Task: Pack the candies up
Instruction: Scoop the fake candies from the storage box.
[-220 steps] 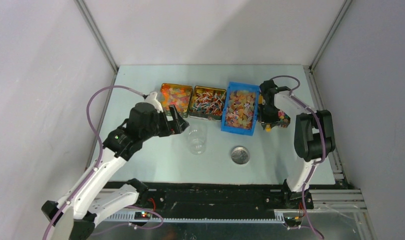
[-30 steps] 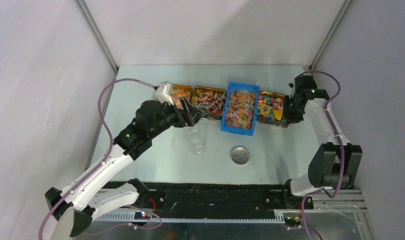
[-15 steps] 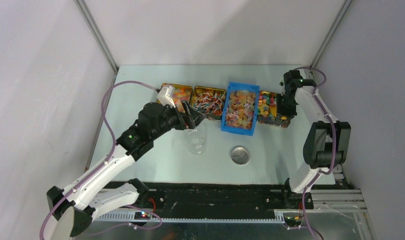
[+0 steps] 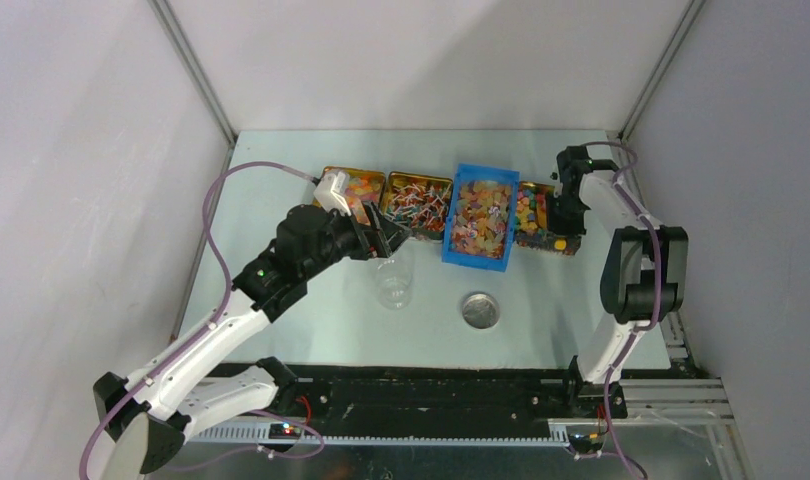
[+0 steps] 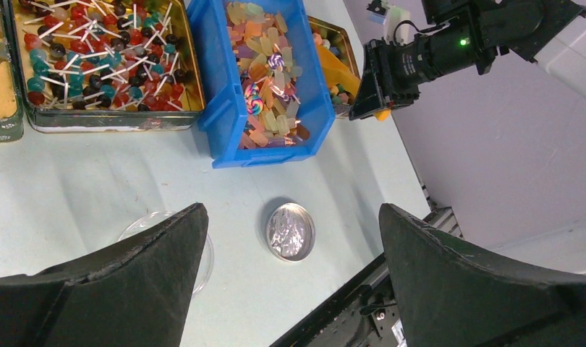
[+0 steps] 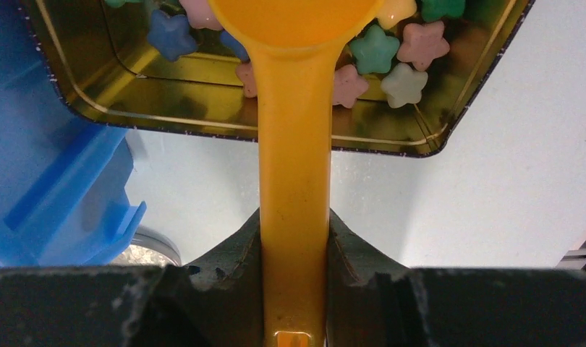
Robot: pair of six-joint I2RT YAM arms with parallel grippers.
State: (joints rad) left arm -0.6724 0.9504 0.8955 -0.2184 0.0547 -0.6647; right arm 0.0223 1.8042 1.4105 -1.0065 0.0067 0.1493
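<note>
The left gripper (image 4: 381, 233) hung with its fingers wide apart and empty, over the near rim of the lollipop tin (image 4: 385, 218). The clear cup (image 4: 393, 282) stood just at its 6 o'clock, making the left arm by far the nearer to it. The candies (image 4: 481, 212) lay in a row of four containers at 12 o'clock of the cup, none yet visible in it. At 4 o'clock of the cup sat the round lid (image 4: 480, 310), apart from everything.

Past the blue bin (image 5: 203, 79), the right gripper (image 6: 294, 242) was clamped on the handle of the orange scoop (image 6: 294, 137). The scoop's long axis ran straight to the fingers' 12 o'clock, and its bowl sat among star candies in the gold tin (image 6: 427, 108).

From that tin the cup lay at roughly 8 o'clock. A loaded scoop would probably have to clear the tin's rim and the bin's corner, then cross bare table (image 4: 551, 300) between bin and lid.
</note>
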